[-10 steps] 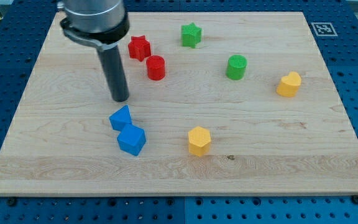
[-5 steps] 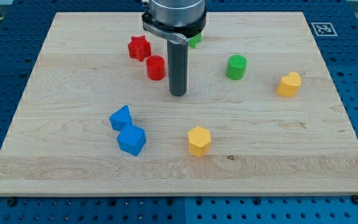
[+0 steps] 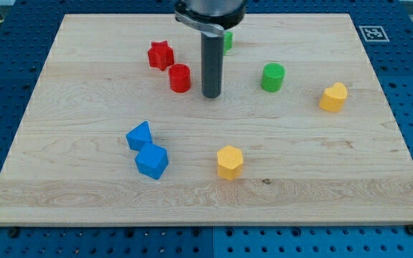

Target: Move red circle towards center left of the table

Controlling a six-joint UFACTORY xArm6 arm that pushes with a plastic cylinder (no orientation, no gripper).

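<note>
Camera view: my tip (image 3: 211,95) is set just right of the red circle (image 3: 180,77), a little above the table's (image 3: 63,179) middle.
No claw is fitted, only a rod; the red star (image 3: 160,54) is seen up-left of the circle.

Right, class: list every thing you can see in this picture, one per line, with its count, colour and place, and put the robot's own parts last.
Red star: one, red, upper left.
Red circle: one, red, just below-right of the star.
Green star: one, green, top centre, partly hidden by the rod.
Green cylinder: one, green, upper right of centre.
Yellow blocks: two, one at right edge, one lower centre.
Blue blocks: two, touching, lower left.
Table: one, pale wood.
My tip: dark rod, just right of the red circle, apart.
</note>
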